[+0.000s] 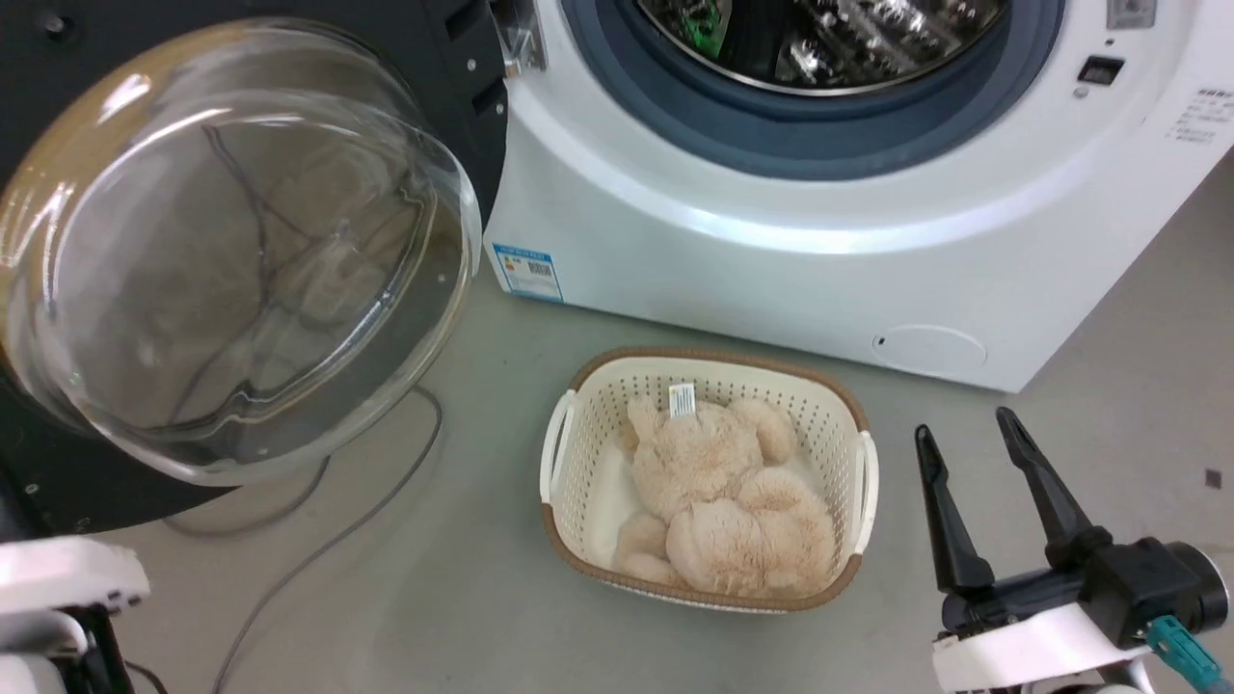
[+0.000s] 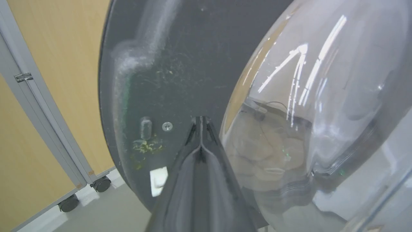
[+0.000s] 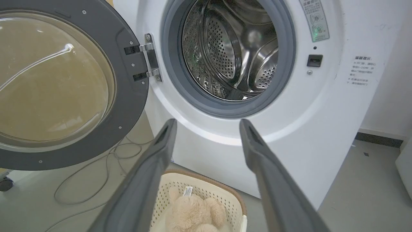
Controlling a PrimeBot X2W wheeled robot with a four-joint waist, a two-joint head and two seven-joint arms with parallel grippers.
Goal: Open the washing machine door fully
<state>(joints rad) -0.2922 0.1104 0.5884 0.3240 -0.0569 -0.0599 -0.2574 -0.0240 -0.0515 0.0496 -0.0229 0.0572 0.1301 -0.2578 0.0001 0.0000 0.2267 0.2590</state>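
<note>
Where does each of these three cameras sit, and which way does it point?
Head view: on the head, looking down at the washing machine, its open door and a basket holding a teddy bear; open right fingers show lower right.
Left wrist view: on the left wrist, looking along the shut left fingers at the door's dark ring, close up.
Right wrist view: on the right wrist, looking between the right fingers into the drum.
Shared: head and right wrist views both show door, basket and teddy bear.
</note>
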